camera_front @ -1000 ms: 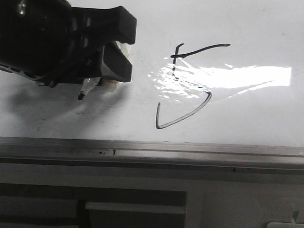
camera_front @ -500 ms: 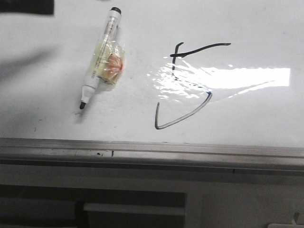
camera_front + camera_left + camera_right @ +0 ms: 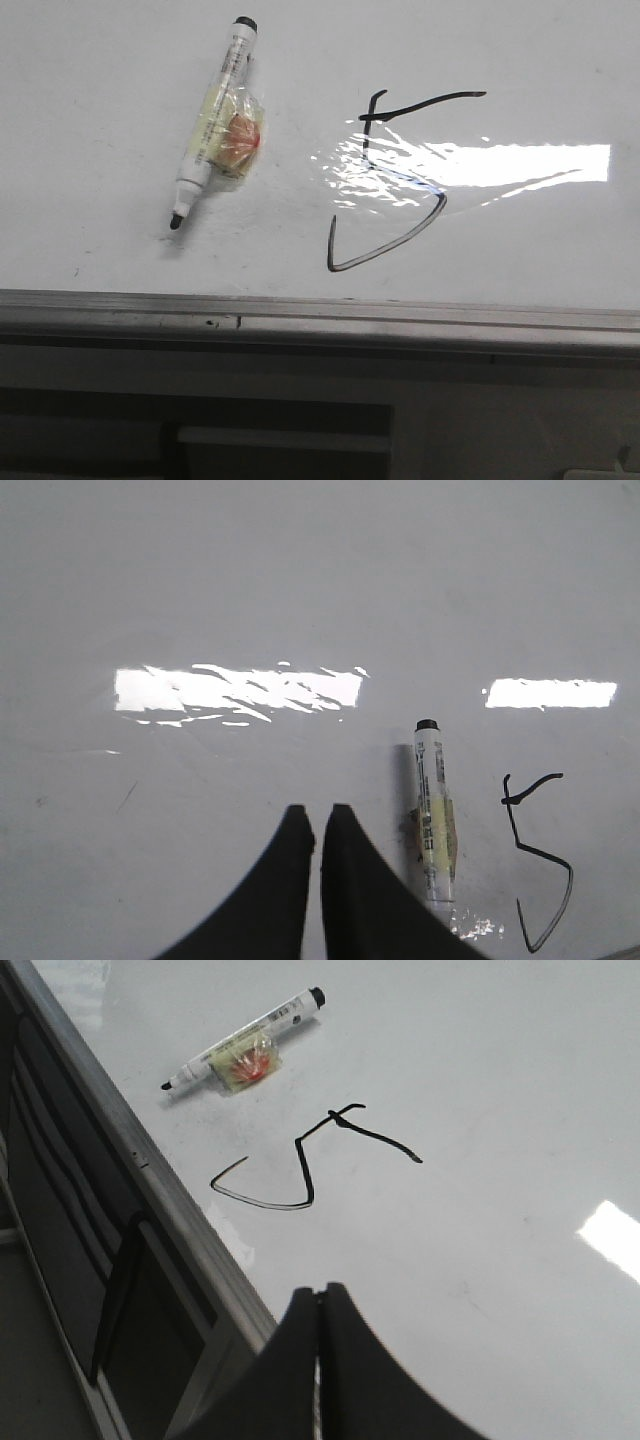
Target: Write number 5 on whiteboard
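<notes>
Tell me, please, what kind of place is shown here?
Probably a robot test bench: a flat whiteboard with a grey frame, a marker lying on it, and a hand-drawn number 5.

Front view: close and steep, looking forward and down over the near grey frame edge of the whiteboard (image 3: 320,320), taking in the marker (image 3: 212,125) and the number 5 (image 3: 400,185). Left wrist view: high above the board, looking down past the left pincer (image 3: 312,825). Right wrist view: lower, oblique, past the right pincer (image 3: 318,1300) along the frame edge; all three share marker and numeral.
</notes>
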### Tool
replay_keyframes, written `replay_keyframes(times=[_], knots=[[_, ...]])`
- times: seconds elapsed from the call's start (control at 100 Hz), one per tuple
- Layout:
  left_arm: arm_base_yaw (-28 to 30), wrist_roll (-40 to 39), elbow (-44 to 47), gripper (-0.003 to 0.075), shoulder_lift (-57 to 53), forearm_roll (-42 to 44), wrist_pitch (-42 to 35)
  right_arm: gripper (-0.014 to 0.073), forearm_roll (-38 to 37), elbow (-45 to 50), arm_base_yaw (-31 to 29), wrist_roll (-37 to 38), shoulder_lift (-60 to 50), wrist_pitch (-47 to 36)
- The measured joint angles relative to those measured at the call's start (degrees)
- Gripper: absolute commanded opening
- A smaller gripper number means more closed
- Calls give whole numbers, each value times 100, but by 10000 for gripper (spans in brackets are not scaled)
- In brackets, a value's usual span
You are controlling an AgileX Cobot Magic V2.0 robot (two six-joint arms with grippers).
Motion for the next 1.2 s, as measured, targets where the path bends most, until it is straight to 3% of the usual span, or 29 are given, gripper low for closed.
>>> replay_keyframes(times=[0.84,0.96,1.08,1.2], knots=[[171,13,215,-20,-482,82,42,-63,-34,65,0,43,-264,-65],[563,-340,416,-20,-646,1570,343,-63,-34,65,0,43,-264,-65],[1203,-2275,728,-20,-880,4244,858,-63,-34,65,0,43,-264,-65],[1922,-4182,1063,-20,-1207,5719,1304,-63,-34,65,0,43,-264,-65]])
